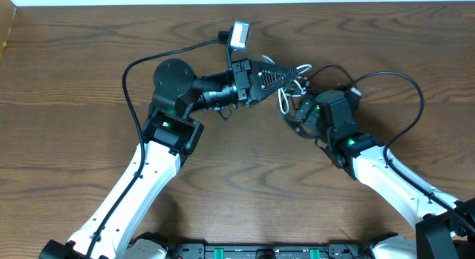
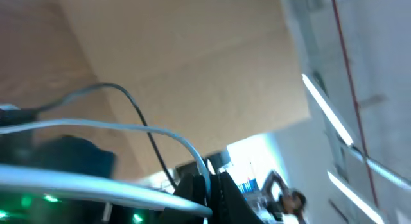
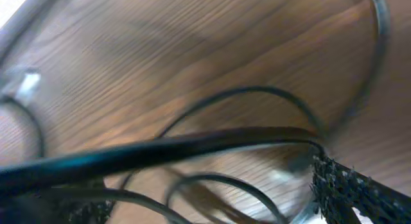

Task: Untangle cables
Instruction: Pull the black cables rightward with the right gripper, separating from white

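Limp, light cables (image 1: 284, 102) are being handled: white cable (image 2: 96, 126) pinched by L gripper (image 1: 292, 76), R gripper (image 1: 300, 118) gaping; single-strand pinch judged best.

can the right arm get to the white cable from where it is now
Probably yes: the right tool stands open right beside the white cable. A black cable lies across its mouth, though, and the left tool crowds the same tangle.
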